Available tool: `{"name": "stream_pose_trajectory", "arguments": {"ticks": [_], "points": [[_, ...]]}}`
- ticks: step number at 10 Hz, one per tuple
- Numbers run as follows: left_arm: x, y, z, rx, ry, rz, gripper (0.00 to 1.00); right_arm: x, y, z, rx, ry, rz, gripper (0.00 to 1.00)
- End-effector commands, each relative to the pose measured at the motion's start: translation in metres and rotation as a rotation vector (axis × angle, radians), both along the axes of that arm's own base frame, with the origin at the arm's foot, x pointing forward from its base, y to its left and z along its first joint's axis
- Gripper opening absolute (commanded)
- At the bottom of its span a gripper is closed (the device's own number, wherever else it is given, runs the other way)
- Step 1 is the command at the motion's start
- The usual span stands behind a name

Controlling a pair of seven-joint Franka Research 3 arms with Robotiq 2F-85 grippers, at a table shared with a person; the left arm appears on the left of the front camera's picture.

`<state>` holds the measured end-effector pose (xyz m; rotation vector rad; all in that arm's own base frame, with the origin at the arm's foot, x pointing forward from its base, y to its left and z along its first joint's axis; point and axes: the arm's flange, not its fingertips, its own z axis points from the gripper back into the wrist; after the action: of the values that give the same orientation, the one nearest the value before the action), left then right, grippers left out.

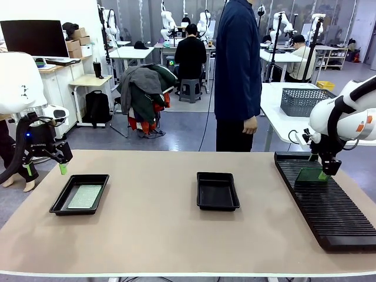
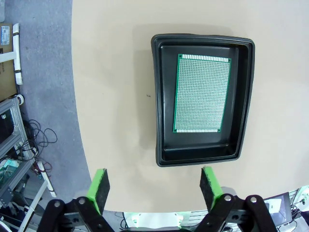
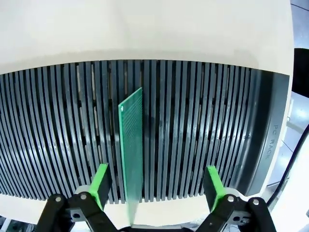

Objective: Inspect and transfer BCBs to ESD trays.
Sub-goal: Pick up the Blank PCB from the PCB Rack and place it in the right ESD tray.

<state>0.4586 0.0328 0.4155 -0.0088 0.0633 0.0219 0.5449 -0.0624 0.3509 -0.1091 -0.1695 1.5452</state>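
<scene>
We see the left ESD tray [image 1: 59, 207] on the surface [image 1: 153, 235] holding one BCB [image 1: 86, 196] flat, pale green and finely dotted; the middle ESD tray [image 1: 218, 207] shows bare black floor. The left gripper [image 1: 44, 170] has its fingers apart. Farther right, a second BCB [image 1: 306, 175] stands upright in the rack [image 1: 335, 217], between the right gripper [image 1: 323, 173]'s spread fingers.

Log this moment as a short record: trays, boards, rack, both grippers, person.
left tray: holds one flat board
middle tray: no board inside
rack: one standing board, on edge in a slot
left gripper: open, holding nothing, raised near the left tray
right gripper: open, fingers either side of the standing board, not touching it
person: standing at the far side, hand hanging down
</scene>
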Motion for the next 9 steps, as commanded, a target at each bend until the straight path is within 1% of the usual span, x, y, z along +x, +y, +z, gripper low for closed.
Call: {"name": "stream_pose_trajectory", "arguments": {"ticks": [1,3,4,5,6,7,8,9], "points": [[-0.0008,-0.0007,0.0003,0.001,0.0,-0.001,1.0,0.001,-0.0061,-0.0023,0.051,-0.005,0.021,1.0],[-0.0008,-0.0007,0.0003,0.001,0.0,-0.001,1.0,-0.0019,-0.0063,-0.0018,0.059,-0.001,0.024,1.0],[-0.0008,-0.0007,0.0003,0.001,0.0,-0.001,1.0,-0.003,-0.0058,-0.0002,0.051,0.002,0.024,0.95],[-0.0008,-0.0007,0.0003,0.001,0.0,-0.001,1.0,-0.0032,-0.0051,0.0006,0.045,0.01,0.024,0.93],[-0.0008,-0.0007,0.0003,0.001,0.0,-0.001,1.0,-0.0028,-0.0042,0.0003,0.041,0.017,0.022,0.87],[-0.0008,-0.0007,0.0003,0.001,0.0,-0.001,1.0,-0.0031,-0.0029,0.0007,0.044,0.021,0.026,0.85],[-0.0008,-0.0007,0.0003,0.001,0.0,-0.001,1.0,-0.0041,-0.002,0.0012,0.042,0.028,0.031,0.78],[-0.0008,-0.0007,0.0003,0.001,0.0,-0.001,1.0,-0.0052,-0.0017,0.0019,0.038,0.034,0.033,0.76]]}}
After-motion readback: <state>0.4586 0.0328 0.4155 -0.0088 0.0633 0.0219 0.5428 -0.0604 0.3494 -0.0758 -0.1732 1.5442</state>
